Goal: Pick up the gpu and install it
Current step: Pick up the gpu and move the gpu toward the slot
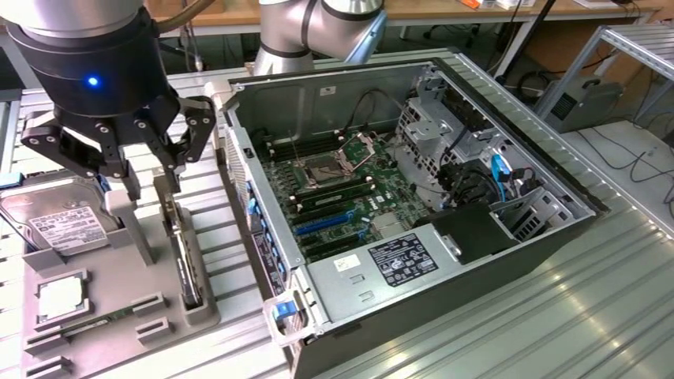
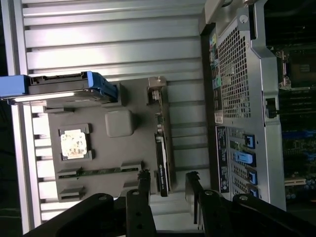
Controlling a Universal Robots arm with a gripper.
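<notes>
Gripper (image 1: pixel 145 188): black, two fingers, jaws part open with nothing between them; it hangs above the grey tray (image 1: pixel 205 320), over the gpu. In the wrist view one fingertip (image 2: pixel 144 181) stands to each side of the card's line, and neither touches it.
Gpu (image 1: pixel 183 253): thin dark card standing on its long edge in a slot of the tray, along the tray side nearest the computer case.
Grey block (image 1: pixel 126 225): upright post rising from the tray, just beside the gpu on the side away from the case, and close under one finger in the exterior view.
Hard drive (image 1: pixel 53 217): silver with a white label and blue side rails, at the tray's end on the far side of the block from the gpu.
Processor chip (image 1: pixel 61 296): lies flat in a square pocket of the tray, well apart from the gpu.
Memory stick (image 1: pixel 100 320): narrow green strip lying in a slot of the tray, next to the processor chip.
Computer case (image 1: pixel 532 154): open on its side beside the tray; its perforated rear panel (image 2: pixel 234 74) faces the tray's gpu side across a strip of bare table.
Motherboard (image 1: pixel 348 185): inside the case, with blue slots (image 1: pixel 321 223) on the side towards the tray.
Table (image 1: pixel 526 316): ribbed aluminium, under both tray and case.
</notes>
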